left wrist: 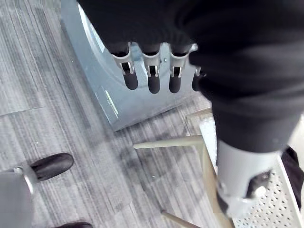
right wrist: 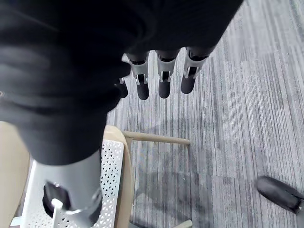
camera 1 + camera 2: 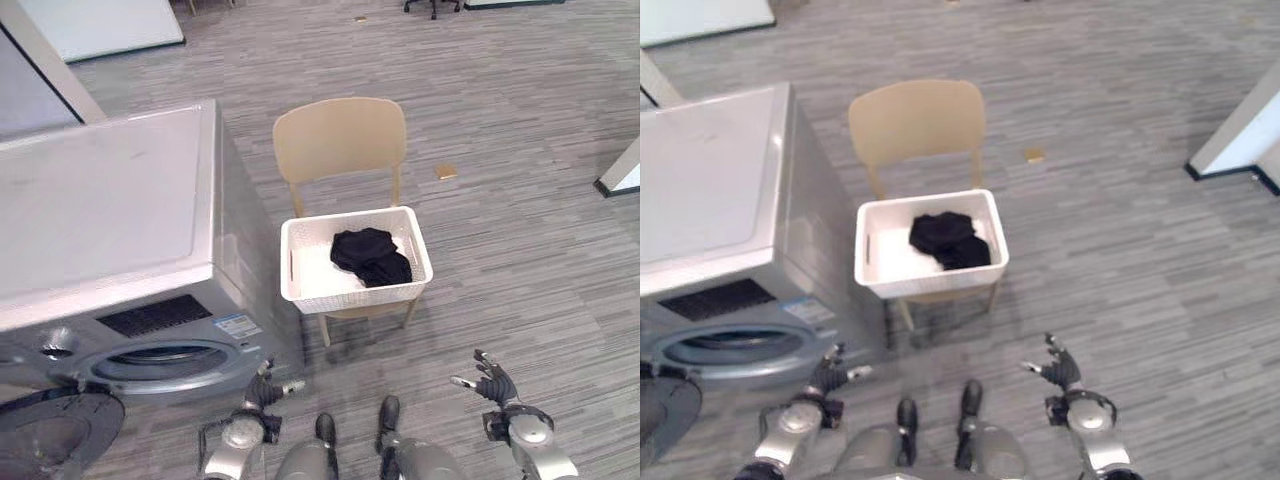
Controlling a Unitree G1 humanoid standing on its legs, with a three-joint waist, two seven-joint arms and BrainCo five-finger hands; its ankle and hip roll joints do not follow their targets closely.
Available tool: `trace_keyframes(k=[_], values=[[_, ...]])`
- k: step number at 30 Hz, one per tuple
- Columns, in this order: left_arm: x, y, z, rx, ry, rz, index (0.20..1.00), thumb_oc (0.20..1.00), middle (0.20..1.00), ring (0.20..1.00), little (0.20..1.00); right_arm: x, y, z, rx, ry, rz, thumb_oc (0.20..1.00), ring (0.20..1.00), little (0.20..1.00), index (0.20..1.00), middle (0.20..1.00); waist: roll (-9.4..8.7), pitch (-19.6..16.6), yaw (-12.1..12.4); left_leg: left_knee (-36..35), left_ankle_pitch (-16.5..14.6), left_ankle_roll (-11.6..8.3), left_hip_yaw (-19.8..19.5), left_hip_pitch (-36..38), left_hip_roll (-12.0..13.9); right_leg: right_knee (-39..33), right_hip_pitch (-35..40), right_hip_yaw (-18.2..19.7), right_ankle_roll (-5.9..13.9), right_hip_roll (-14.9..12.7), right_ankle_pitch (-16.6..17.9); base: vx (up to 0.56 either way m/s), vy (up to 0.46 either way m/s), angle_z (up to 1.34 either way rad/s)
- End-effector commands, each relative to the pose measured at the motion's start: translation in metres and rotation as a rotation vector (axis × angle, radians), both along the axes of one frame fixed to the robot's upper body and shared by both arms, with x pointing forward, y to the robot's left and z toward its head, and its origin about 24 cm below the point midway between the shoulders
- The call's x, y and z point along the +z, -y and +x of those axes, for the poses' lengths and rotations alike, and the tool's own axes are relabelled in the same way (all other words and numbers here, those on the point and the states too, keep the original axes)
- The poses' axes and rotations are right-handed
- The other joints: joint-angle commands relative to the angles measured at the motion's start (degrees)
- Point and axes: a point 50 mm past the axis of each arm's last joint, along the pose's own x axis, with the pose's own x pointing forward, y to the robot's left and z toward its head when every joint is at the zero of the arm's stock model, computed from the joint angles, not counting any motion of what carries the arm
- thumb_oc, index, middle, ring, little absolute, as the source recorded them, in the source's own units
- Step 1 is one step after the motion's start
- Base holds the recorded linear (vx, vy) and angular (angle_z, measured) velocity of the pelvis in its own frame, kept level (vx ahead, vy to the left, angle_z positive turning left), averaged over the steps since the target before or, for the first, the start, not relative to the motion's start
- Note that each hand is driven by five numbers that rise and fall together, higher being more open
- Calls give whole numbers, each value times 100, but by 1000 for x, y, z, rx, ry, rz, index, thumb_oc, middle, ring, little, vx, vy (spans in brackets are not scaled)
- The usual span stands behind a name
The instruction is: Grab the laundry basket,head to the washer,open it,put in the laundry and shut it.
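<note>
A white perforated laundry basket (image 3: 300, 285) rests on the seat of a tan wooden chair (image 3: 340, 140), with black laundry (image 3: 370, 255) lying in its right half. To the left stands a silver front-loading washer (image 3: 110, 210); its round door (image 3: 45, 430) hangs swung open at the lower left, baring the drum opening (image 3: 160, 362). My left hand (image 3: 262, 390) hovers low beside the washer's front corner, fingers straight, holding nothing. My right hand (image 3: 492, 383) hovers over the floor to the right of the chair, fingers spread and empty. Both hands are well short of the basket.
Grey striped carpet (image 3: 520, 240) spreads around the chair. A small tan block (image 3: 445, 171) lies on the floor right of the chair. A white panel edge (image 3: 622, 175) stands at the far right. A white board (image 3: 100, 25) leans at the back left.
</note>
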Motion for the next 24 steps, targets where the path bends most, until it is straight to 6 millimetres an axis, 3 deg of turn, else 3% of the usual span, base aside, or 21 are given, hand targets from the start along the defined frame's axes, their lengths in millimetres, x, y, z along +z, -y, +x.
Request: trace_keyframes(k=[1, 6, 7, 8, 11, 15, 18, 21, 24], values=[[4, -19, -3, 17, 19, 65, 1000, 1000, 1000, 1000, 1000, 12, -2, 8, -7, 87, -3, 1000, 1000, 1000, 1000, 1000, -271, -104, 120, -400, 599, -73, 295, -183, -172, -2529, 1509, 156, 568, -40, 343, 157, 108, 65], [1, -28, -16, 42, -14, 81, 1000, 1000, 1000, 1000, 1000, 12, -11, 9, 28, 88, -4, 1000, 1000, 1000, 1000, 1000, -406, -209, 178, -365, 428, 123, 398, 25, -251, -2192, 1614, 198, 754, -281, 250, 245, 201, -5], [2, -31, -16, 47, -11, 84, 1000, 1000, 1000, 1000, 1000, 13, -13, 11, 38, 94, -5, 1000, 1000, 1000, 1000, 1000, -438, -190, 204, -315, 362, 172, 402, 46, -263, -1987, 1552, 231, 785, -333, 251, 224, 263, -42], [6, -41, -14, 66, 3, 104, 1000, 1000, 1000, 1000, 1000, 22, -16, 21, 73, 137, -30, 1000, 1000, 1000, 1000, 1000, -456, -75, 241, -300, 195, 322, 374, 214, -300, -1136, 1126, 361, 909, -444, 424, 153, 199, -39], [9, -46, -11, 87, 18, 119, 1000, 1000, 1000, 1000, 1000, 31, -18, 29, 99, 182, -65, 1000, 1000, 1000, 1000, 1000, -434, 26, 219, -336, 128, 394, 314, 330, -316, -710, 758, 448, 928, -468, 565, 80, 115, -16], [10, -48, -11, 102, 34, 126, 1000, 1000, 1000, 1000, 1000, 57, -11, 41, 137, 292, -184, 1000, 1000, 1000, 1000, 1000, -361, 130, 123, -536, 81, 423, 146, 628, -362, -1051, 338, 455, 847, -435, 683, 113, 37, 2], [10, -47, -11, 90, 37, 136, 1000, 1000, 1000, 1000, 1000, 76, -1, 45, 168, 356, -306, 1000, 1000, 1000, 1000, 1000, -390, 198, 20, -578, 50, 419, -58, 727, -494, -1556, 200, 734, 919, -343, 852, 115, -19, 2], [9, -45, -14, 76, 37, 133, 1000, 1000, 1000, 1000, 1000, 92, 6, 49, 230, 396, -429, 1000, 1000, 1000, 1000, 1000, -443, 170, 41, -562, 6, 414, -180, 738, -580, -1815, 390, 852, 963, -355, 927, 82, -44, 58], [7, -46, -19, 61, 20, 137, 1000, 1000, 1000, 1000, 1000, 99, 11, 59, 281, 388, -531, 1000, 1000, 1000, 1000, 1000, -463, 96, 125, -594, 53, 369, -237, 680, -586, -2011, 463, 741, 935, -399, 1011, 89, -93, 52]])
